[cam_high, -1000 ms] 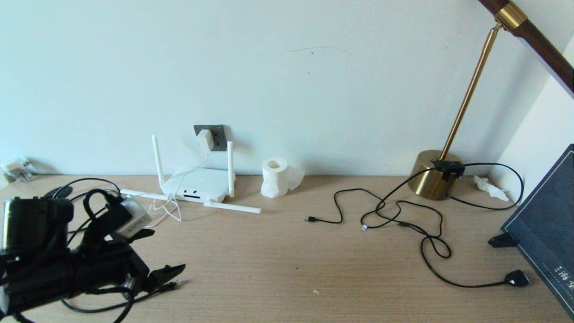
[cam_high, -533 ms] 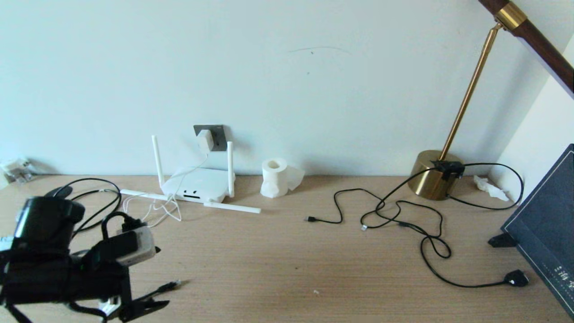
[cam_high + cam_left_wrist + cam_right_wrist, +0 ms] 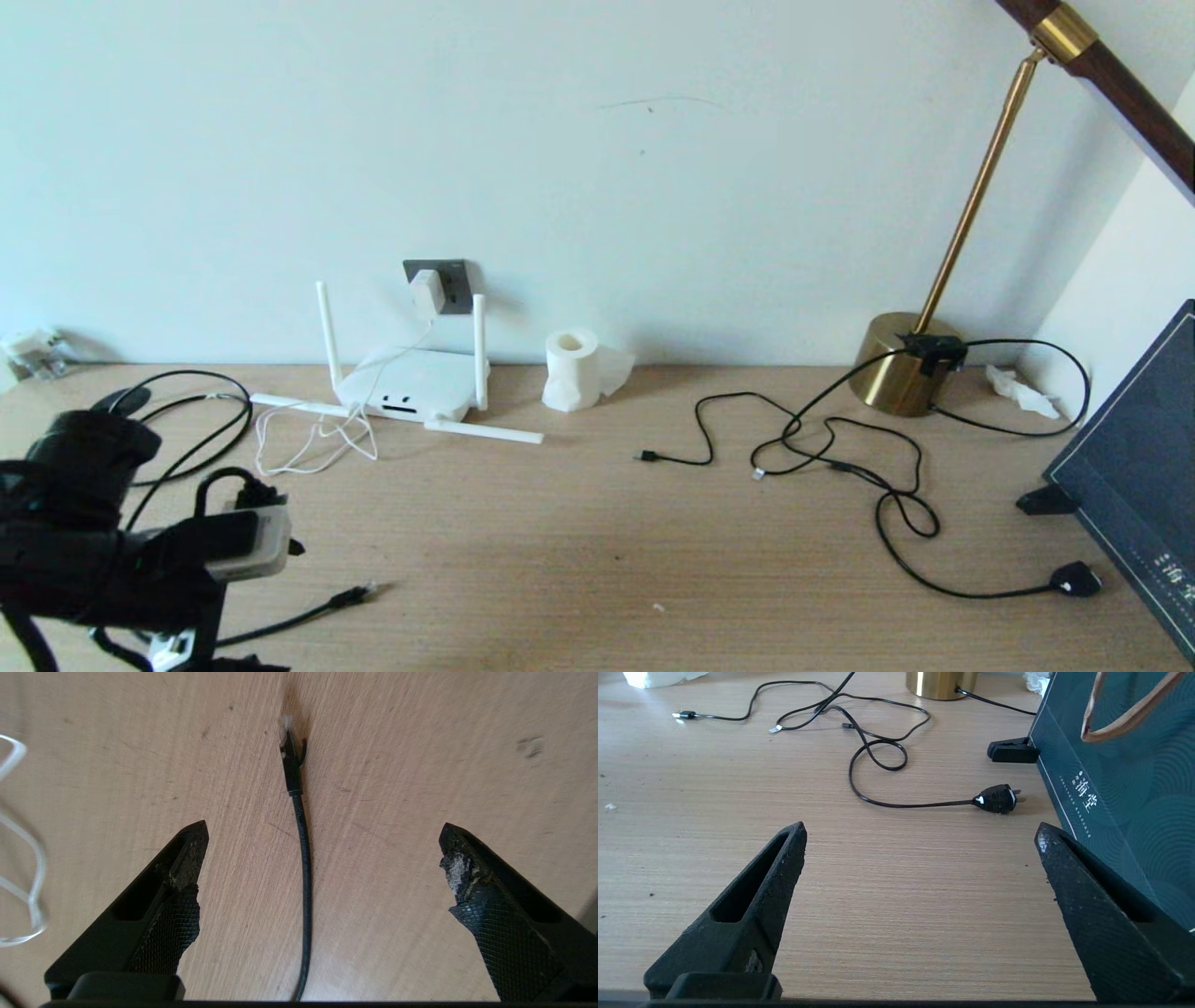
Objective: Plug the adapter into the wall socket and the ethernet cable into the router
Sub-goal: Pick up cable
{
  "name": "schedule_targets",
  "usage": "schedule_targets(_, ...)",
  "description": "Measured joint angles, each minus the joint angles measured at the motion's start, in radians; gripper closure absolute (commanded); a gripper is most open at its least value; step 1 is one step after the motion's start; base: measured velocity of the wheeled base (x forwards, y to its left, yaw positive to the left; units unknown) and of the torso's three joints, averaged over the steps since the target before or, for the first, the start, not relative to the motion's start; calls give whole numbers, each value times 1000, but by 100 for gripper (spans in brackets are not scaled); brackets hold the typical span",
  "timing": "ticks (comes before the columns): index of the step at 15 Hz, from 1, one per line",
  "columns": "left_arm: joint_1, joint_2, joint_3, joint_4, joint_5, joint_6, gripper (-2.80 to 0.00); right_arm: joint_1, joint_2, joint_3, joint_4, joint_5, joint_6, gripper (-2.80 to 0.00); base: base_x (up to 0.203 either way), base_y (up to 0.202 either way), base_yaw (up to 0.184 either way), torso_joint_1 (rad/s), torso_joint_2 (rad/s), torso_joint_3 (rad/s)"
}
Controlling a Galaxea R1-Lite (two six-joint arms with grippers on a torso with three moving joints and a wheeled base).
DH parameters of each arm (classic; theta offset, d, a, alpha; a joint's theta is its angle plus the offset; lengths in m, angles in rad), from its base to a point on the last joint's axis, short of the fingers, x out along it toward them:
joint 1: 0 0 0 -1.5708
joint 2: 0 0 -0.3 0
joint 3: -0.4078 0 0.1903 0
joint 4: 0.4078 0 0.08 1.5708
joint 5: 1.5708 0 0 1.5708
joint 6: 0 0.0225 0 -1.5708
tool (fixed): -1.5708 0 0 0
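Observation:
The white adapter [image 3: 428,291] sits in the dark grey wall socket [image 3: 455,285], its thin white cord hanging down to the router [image 3: 406,385]. The white router lies on the desk below the socket with two antennas up and two lying flat. The ethernet cable's plug [image 3: 355,594] rests free on the desk near the front left. In the left wrist view my left gripper [image 3: 322,833] hovers open over the desk, the ethernet cable [image 3: 303,858] running between its fingers untouched, plug [image 3: 290,756] ahead of them. My right gripper [image 3: 920,830] is open and empty, low over bare desk.
A tissue roll [image 3: 571,369] stands right of the router. Loose black cables [image 3: 794,439], the lamp's plug [image 3: 1074,579] and brass lamp base [image 3: 901,373] fill the right side. A dark teal bag [image 3: 1120,788] stands beside my right gripper. White cord loops [image 3: 313,439] lie left of the router.
My left arm has drawn back toward the front left corner, its fingers dropping toward the head view's lower edge. The ethernet plug has stayed where it lay.

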Motion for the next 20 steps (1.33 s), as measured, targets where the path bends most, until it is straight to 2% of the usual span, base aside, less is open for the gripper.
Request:
schedule_targets(8, -29, 171, -18, -131, 9, -6, -280, 0, 0, 0, 0, 0, 0, -280, 0, 0, 0, 0, 0, 0)
schedule_targets(16, -73, 203, -31, -127, 11, -12, -280, 0, 0, 0, 0, 0, 0, -280, 0, 0, 0, 0, 0, 0)
schedule_targets(17, -74, 202, -31, -125, 12, -12, 0, 0, 0, 0, 0, 0, 0, -280, 0, 0, 0, 0, 0, 0)
schedule_targets(20, -75, 201, -26, -121, 14, -11, 0, 0, 0, 0, 0, 0, 0, -280, 0, 0, 0, 0, 0, 0)
